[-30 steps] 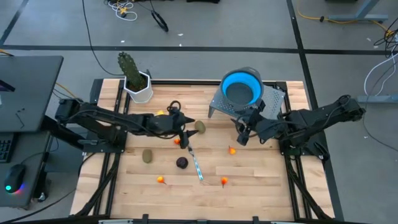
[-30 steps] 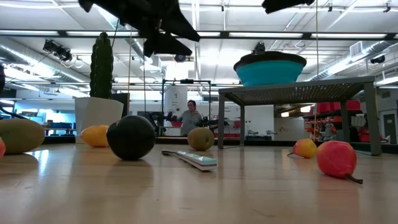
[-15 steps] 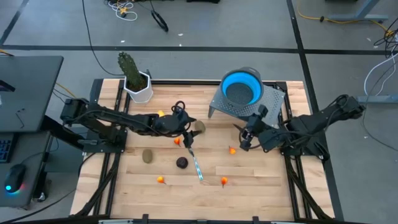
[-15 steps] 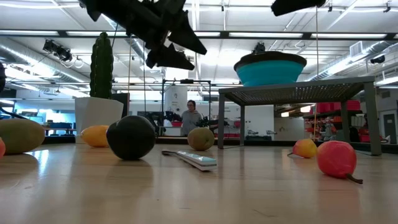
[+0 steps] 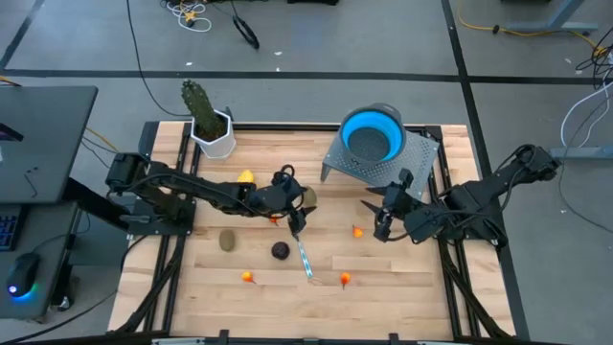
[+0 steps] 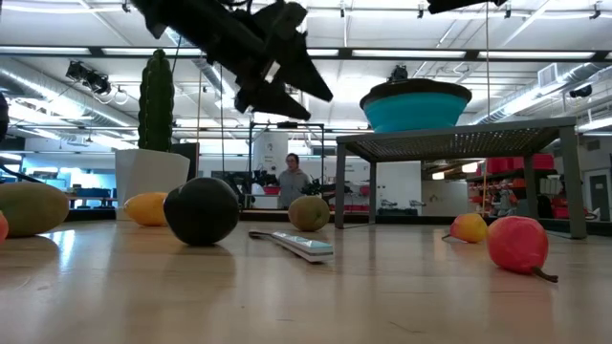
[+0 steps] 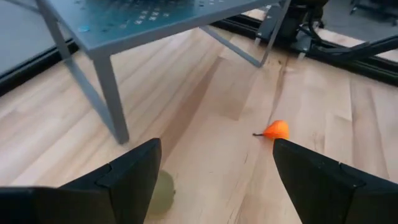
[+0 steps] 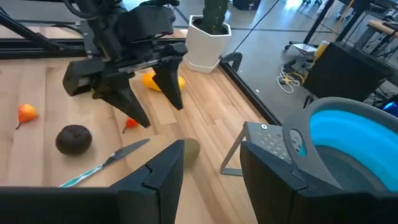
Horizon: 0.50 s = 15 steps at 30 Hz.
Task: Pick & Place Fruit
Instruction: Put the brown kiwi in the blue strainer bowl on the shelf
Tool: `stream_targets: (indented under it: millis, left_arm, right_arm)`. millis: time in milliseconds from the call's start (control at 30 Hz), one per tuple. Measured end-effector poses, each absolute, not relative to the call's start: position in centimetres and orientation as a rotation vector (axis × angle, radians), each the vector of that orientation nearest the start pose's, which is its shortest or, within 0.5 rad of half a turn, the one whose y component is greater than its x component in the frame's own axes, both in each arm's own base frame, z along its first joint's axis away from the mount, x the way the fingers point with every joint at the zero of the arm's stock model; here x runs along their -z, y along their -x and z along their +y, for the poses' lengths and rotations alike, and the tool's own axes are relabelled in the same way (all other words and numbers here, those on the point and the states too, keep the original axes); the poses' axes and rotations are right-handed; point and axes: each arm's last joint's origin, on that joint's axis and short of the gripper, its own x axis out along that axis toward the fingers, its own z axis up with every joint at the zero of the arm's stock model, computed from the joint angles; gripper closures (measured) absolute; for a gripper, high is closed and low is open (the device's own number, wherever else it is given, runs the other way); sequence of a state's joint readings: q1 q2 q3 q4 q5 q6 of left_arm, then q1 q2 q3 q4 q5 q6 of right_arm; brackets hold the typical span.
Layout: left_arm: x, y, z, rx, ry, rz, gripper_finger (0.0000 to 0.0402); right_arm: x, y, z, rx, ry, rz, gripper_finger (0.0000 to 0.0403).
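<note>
My left gripper [image 5: 293,213] hangs open above the table's middle, tilted down. The olive-brown fruit [image 7: 160,190] lies below its fingers and an orange fruit [image 7: 275,129] farther off. My right gripper [image 5: 383,222] stands open in the air right of centre, near another orange fruit [image 5: 357,230]; nothing is between its fingers [image 8: 155,180]. On the wood lie the yellow fruit [image 5: 245,176], a second olive-brown fruit [image 5: 227,240], the dark purple ball [image 5: 280,251] and two orange fruits [image 5: 247,277] near the front.
A blue bowl [image 5: 372,139] sits on a grey perforated stand [image 5: 337,158] at the far right. A cactus in a white pot [image 5: 215,139] stands at the far left. A slim knife [image 5: 304,257] lies beside the purple ball.
My left gripper has moved toward the table's right edge and down, closer to the olive-brown fruit by the stand. My right gripper has swung a little toward the near edge. No fruit has moved.
</note>
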State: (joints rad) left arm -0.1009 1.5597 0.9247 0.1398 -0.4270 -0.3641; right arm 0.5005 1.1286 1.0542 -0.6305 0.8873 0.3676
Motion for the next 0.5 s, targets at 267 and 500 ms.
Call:
stream_targets:
  millis: [267, 500]
  left_arm:
    - [-23.7, -33.5, -2.2, -0.417, 0.202, 0.469, 0.0081]
    - [-22.5, -34.2, -2.3, -0.384, 0.156, 0.510, 0.0081]
  right_arm:
    - [-32.6, -20.0, 9.4, 0.437, 0.066, 0.469, 0.0236]
    - [-31.9, -19.5, 10.0, 0.419, 0.048, 0.481, 0.0236]
